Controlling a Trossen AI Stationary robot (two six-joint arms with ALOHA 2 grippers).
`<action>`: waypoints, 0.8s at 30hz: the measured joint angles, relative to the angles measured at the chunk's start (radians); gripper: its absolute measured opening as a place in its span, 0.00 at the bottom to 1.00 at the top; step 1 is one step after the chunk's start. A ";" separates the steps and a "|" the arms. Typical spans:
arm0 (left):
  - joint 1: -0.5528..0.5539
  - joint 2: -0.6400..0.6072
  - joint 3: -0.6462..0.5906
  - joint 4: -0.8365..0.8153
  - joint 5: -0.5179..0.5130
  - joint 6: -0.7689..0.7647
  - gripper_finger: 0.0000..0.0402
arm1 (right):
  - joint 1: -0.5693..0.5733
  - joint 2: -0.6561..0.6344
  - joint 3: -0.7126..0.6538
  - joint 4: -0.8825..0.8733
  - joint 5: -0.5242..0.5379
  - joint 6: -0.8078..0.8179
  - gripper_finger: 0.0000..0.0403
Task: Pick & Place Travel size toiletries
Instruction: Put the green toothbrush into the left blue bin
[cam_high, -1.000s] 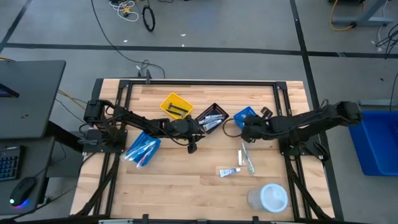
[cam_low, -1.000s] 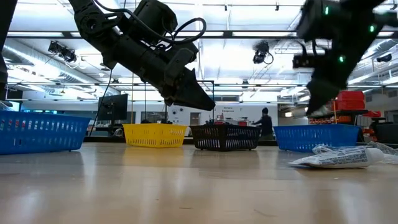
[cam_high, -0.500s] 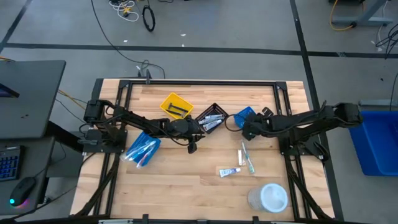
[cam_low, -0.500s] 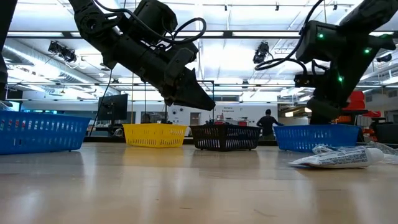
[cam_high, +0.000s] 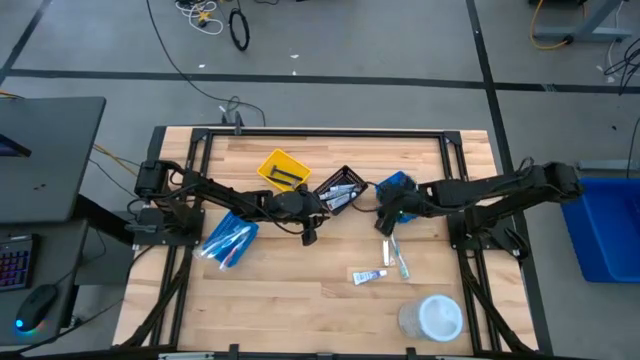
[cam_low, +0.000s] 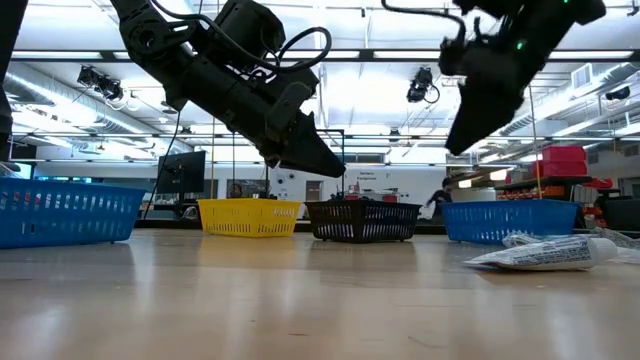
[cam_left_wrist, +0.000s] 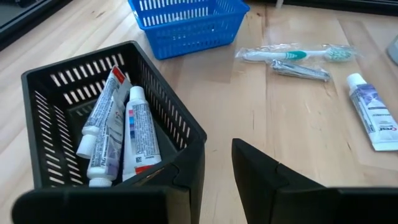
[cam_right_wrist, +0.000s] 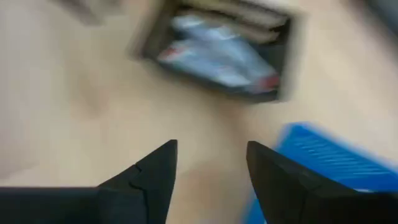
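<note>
So far we've got tubes (cam_left_wrist: 118, 134) in the black bin (cam_left_wrist: 180, 134), toothbrush (cam_left_wrist: 292, 54) and tube (cam_left_wrist: 371, 112) left on the desk (cam_high: 300, 290), both hands (cam_right_wrist: 208, 165) (cam_left_wrist: 214, 180) open, empty.

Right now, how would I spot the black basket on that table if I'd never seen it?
Look along the far side of the wooden table, where three small baskets sit in a row. The black basket is the middle one, between the yellow basket and the blue basket, just ahead of the left claw. It alone is black, and it holds toothpaste tubes.
</note>
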 joint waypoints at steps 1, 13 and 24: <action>0.000 0.000 0.000 0.000 0.000 0.000 0.22 | 0.014 0.001 0.001 0.009 -0.056 0.025 0.49; 0.000 0.000 0.000 -0.002 0.000 0.000 0.22 | 0.215 0.136 -0.118 -0.119 -0.372 0.570 0.45; 0.000 0.000 0.000 -0.002 0.000 -0.005 0.22 | 0.238 0.242 -0.151 -0.036 -0.324 0.593 0.42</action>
